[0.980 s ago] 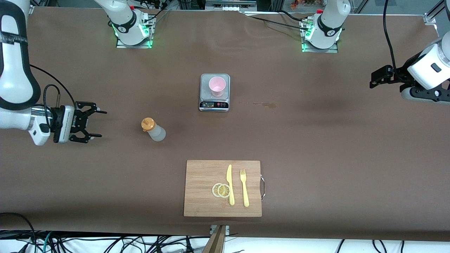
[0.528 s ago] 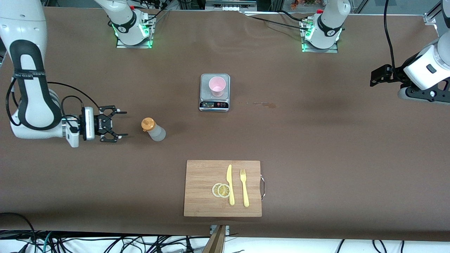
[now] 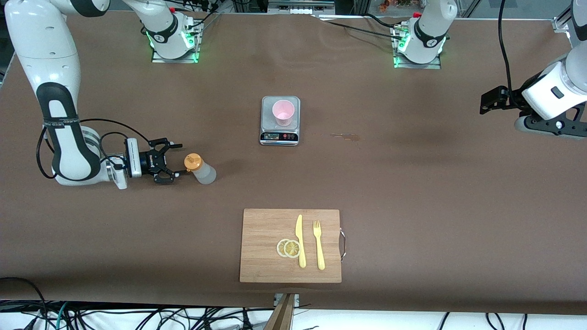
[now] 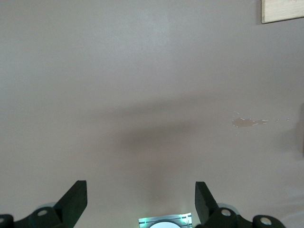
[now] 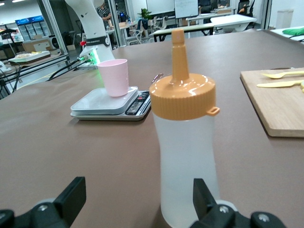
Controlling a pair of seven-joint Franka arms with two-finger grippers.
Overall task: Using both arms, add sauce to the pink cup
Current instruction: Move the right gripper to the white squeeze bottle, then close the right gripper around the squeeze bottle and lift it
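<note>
Low over the counter [image 3: 412,192] at my right arm's end, my right gripper [image 3: 176,160] had its jaws spread wide, level with the sauce [image 3: 200,168] and just short of its orange cap, gripping nothing. That bottle stood upright, nearer the front camera than the scale [image 3: 280,120] and apart from it. I judged it light and soft-walled, so it would likely buckle and squirt if pinched hard; the best hold looked to be the translucent body [image 5: 187,166] below the ribbed cap, with gentle pressure. On the scale stood the pink cup [image 3: 283,112], thin plastic, light, and probably easy to tip, so steadying it low on its wall seemed wise. By count I had one bottle, one cup and one scale, plus one cutting board [image 3: 261,261] carrying one knife [image 3: 300,240], one fork [image 3: 318,244] and two lemon slices [image 3: 288,248]. My left gripper [image 3: 493,99] waited above its end of the counter, jaws apart and empty.
</note>
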